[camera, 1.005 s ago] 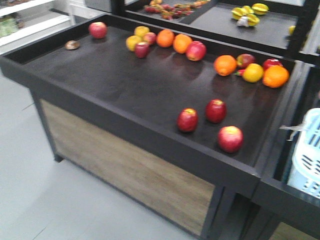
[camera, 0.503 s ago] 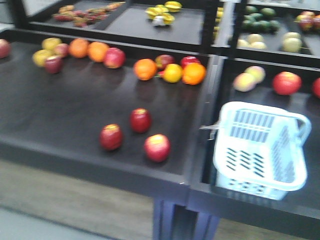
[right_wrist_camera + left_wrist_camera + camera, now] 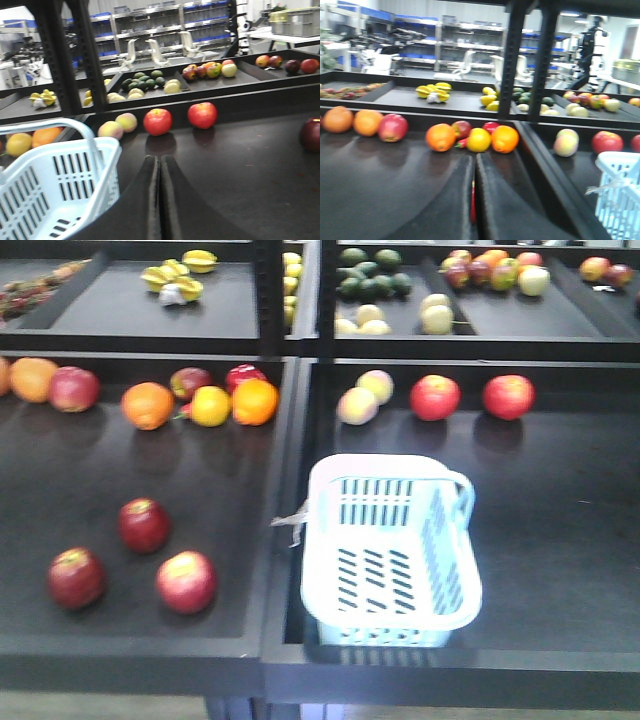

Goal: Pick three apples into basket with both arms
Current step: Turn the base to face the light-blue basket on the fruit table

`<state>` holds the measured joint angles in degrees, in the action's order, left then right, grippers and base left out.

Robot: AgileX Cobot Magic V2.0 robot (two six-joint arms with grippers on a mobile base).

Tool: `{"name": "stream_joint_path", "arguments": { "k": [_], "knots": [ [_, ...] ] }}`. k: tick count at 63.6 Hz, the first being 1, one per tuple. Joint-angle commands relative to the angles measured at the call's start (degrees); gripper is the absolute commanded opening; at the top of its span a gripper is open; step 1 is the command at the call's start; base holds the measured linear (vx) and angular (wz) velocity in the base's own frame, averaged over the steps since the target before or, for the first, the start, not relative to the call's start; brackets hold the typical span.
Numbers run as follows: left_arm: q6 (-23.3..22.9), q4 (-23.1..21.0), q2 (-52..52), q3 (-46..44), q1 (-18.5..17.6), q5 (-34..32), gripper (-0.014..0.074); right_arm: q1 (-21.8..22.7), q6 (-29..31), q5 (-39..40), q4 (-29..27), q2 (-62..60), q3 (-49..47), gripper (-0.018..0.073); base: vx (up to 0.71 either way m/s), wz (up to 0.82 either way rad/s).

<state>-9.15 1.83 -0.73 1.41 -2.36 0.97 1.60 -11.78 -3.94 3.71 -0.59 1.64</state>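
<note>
My front camera looks steeply down on the desk (image 3: pixel 100 470) from above its near edge. Each wrist camera rides low and close, facing the back shelves (image 3: pixel 395 97) along my left end effector (image 3: pixel 474 160) and right end effector (image 3: pixel 160 159). All three share the basket (image 3: pixel 385 502) — the left wrist catches only its corner.

Camera swinging right, fast. Moments ago basket (image 3: pixel 385 540) was just a sliver at right edge; now whole, centre frame. Rear apple (image 3: pixel 144 525), left apple (image 3: pixel 76 577) and front apple (image 3: pixel 186 581), all left of basket, slid from mid-picture to lower-left corner. Orange (image 3: pixel 148 405) and its cluster, behind-left of basket, drifted from right side to left. Counter (image 3: pixel 560 520) under basket now in view, with red fruit (image 3: pixel 435 397), second red fruit (image 3: pixel 508 397) and pale fruit (image 3: pixel 358 405) beyond basket. Wood panel almost out of shot, floor gone.
</note>
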Motion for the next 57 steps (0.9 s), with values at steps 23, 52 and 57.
{"name": "stream_joint_path", "arguments": {
  "k": [23, 52, 57],
  "knots": [
    [-0.12, -0.34, -0.83, 1.31, 0.07, -4.14, -0.0008, 0.13, 0.33, 4.27, 0.41, -0.60, 0.82, -0.0009, 0.09, -0.27],
    [-0.12, -0.34, -0.83, 1.31, 0.07, -4.14, -0.0008, 0.13, 0.33, 4.27, 0.41, -0.60, 0.82, -0.0009, 0.12, -0.06],
    [-0.12, -0.34, -0.83, 1.31, 0.07, -4.14, -0.0008, 0.13, 0.33, 4.27, 0.41, -0.60, 0.82, -0.0009, 0.14, 0.04]
  ]
}}
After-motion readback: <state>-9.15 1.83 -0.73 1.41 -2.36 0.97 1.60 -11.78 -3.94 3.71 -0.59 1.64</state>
